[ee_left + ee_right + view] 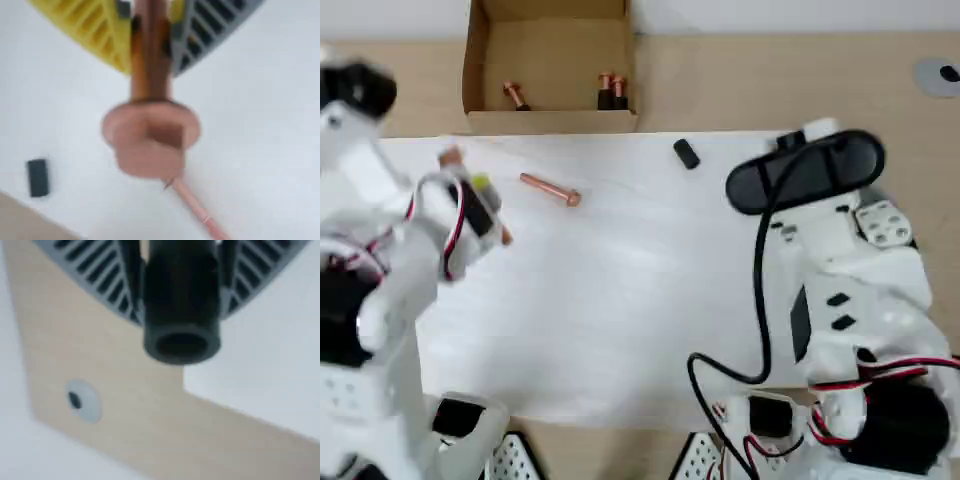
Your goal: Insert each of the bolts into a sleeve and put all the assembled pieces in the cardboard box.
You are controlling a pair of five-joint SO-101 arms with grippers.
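Your left gripper (150, 22) is clamped on a copper bolt (150, 135), whose head points away from the wrist over the white sheet (260, 125). Just past that head a loose bolt (200, 215) lies flat, and farther off to one side sits a spare sleeve (37, 177). Your right gripper (180, 265) grasps a black sleeve (181, 315), open end outward, over the sheet's edge and the bare table (125, 430). Beyond both grippers, the cardboard box (550, 122) holds three assembled pieces (612, 92).

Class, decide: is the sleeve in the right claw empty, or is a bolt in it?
Empty: the sleeve shows an open, hollow end with nothing inside.
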